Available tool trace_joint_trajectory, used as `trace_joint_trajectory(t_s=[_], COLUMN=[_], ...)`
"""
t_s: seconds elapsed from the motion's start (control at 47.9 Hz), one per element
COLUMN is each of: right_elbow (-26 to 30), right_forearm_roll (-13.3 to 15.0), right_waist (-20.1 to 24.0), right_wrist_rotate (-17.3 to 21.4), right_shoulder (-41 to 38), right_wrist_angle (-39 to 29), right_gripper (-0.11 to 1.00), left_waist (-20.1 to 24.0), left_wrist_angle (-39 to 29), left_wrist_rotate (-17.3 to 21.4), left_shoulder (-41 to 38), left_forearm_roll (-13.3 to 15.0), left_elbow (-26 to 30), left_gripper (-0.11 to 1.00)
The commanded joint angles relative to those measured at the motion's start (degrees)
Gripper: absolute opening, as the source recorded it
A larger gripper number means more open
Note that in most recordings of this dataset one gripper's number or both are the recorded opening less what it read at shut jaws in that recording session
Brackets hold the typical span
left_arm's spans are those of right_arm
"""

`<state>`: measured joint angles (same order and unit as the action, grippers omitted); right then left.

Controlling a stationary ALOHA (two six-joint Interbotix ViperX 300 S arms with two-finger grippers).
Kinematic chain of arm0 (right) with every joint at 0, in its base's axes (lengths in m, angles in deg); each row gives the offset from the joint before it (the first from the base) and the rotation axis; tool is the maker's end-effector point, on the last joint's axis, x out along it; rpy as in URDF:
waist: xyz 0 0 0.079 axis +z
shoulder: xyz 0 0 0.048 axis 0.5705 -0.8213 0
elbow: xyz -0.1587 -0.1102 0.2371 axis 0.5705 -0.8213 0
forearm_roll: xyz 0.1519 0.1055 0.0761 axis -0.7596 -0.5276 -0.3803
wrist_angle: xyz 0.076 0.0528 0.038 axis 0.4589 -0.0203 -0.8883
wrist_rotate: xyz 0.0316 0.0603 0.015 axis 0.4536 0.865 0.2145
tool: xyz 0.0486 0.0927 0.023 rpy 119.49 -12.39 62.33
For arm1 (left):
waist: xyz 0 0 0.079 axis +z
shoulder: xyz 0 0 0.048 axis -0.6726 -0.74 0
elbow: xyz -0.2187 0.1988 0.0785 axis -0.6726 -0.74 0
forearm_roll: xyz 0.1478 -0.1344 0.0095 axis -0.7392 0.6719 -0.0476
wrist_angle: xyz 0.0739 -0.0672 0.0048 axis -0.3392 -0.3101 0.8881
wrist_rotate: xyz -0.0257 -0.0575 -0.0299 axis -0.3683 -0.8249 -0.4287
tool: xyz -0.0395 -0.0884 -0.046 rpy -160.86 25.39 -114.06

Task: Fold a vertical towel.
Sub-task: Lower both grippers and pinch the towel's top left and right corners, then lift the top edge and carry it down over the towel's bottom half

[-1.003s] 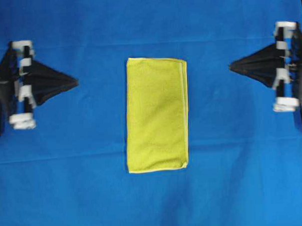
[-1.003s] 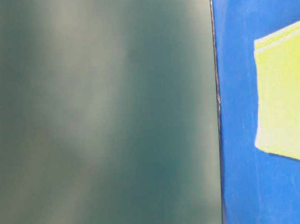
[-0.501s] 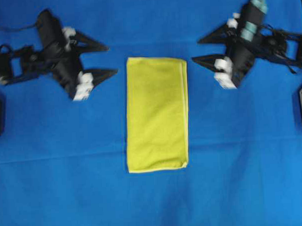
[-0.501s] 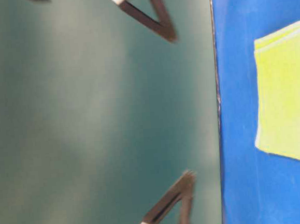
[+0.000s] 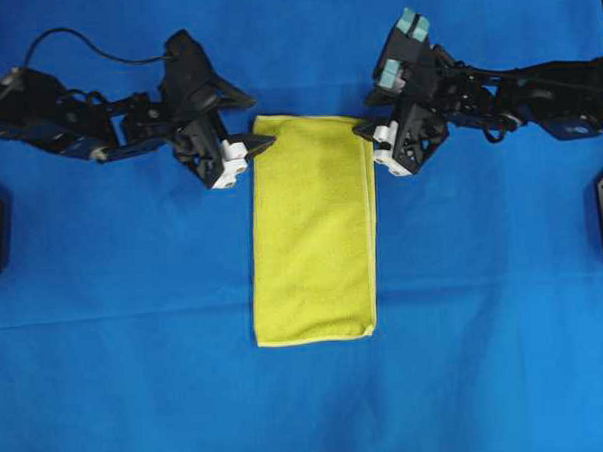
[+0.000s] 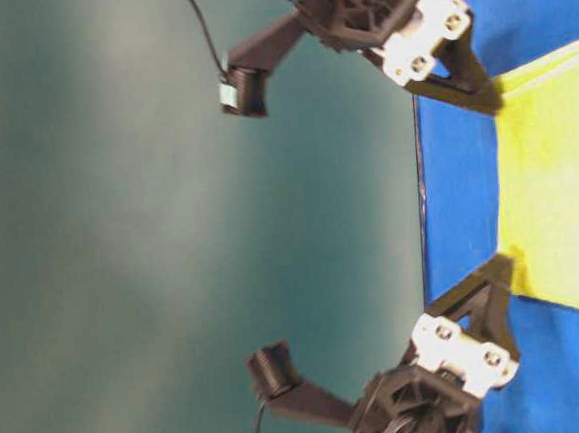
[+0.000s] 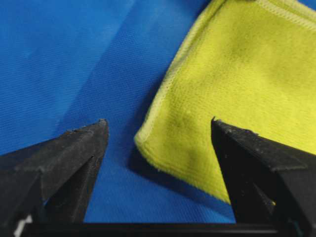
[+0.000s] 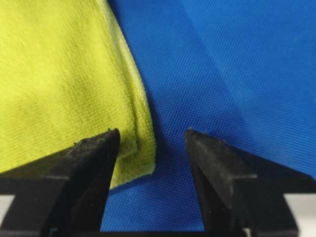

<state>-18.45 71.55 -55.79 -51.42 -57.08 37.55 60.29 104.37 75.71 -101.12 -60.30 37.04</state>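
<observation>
The bright yellow-green rectangular terry towel (image 5: 312, 231) lies flat and folded on the blue-covered table (image 5: 118, 374), with left tool (image 5: 250, 148) and right tool (image 5: 370, 135) spread apart at its far corners, ungrasped.

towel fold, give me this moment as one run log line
stage: pre-grasp | towel: flat on blue sheet | left gripper: jaws open, at top-left corner | right gripper: jaws open, at top-right corner | held: nothing
</observation>
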Motion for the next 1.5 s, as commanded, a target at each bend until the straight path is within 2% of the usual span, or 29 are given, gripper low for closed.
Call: trace_joint_trajectory(t_s=[0.0, 0.167, 0.272, 0.313, 0.48, 0.501, 0.543, 0.982, 1.295, 1.483], right_elbow=[1.5, 1.7, 1.6, 1.7, 1.6, 1.6, 1.6, 1.1, 1.7, 2.2], right_forearm_roll=[0.0, 0.1, 0.2, 0.4, 1.5, 1.6, 1.6, 1.5, 1.8, 2.9], right_waist=[0.1, 0.1, 0.2, 0.4, 0.7, 0.6, 0.7, 0.1, -4.2, -5.8], right_wrist_rotate=[-0.1, 0.0, -0.3, -0.4, -0.4, -0.4, -0.4, 0.1, -0.4, -0.8], right_shoulder=[-0.2, -0.4, -0.4, -0.4, -0.4, -0.4, -0.5, 1.6, 2.1, 2.1], right_wrist_angle=[0.4, 0.5, 0.2, 0.2, 0.4, 0.5, 0.5, 0.3, 1.1, 1.4], right_gripper=[0.60, 0.59, 0.55, 0.50, 0.06, 0.03, 0.03, 0.03, 0.03, 0.03], left_waist=[0.4, 0.6, 0.6, 0.6, 0.6, 0.5, 0.6, 1.1, 5.4, 5.4], left_wrist_angle=[0.5, 0.2, 0.0, -0.4, -1.8, -1.8, -1.8, -3.3, -3.0, -3.3], left_wrist_rotate=[0.0, 0.0, 0.0, 0.0, 0.0, 0.0, 0.0, 0.5, 1.8, 2.5], left_shoulder=[-0.6, -2.0, -1.9, -1.9, -2.0, -2.0, -2.0, 1.1, 1.0, 0.7], left_forearm_roll=[0.1, 0.1, 0.1, 0.0, 0.0, 0.0, 0.0, 0.0, -0.2, -0.2], left_elbow=[1.8, 2.2, 2.1, 2.1, 2.5, 2.5, 2.7, 2.8, 5.0, 6.1], left_gripper=[0.80, 0.77, 0.69, 0.62, 0.16, 0.12, 0.04, 0.03, 0.03, 0.03])
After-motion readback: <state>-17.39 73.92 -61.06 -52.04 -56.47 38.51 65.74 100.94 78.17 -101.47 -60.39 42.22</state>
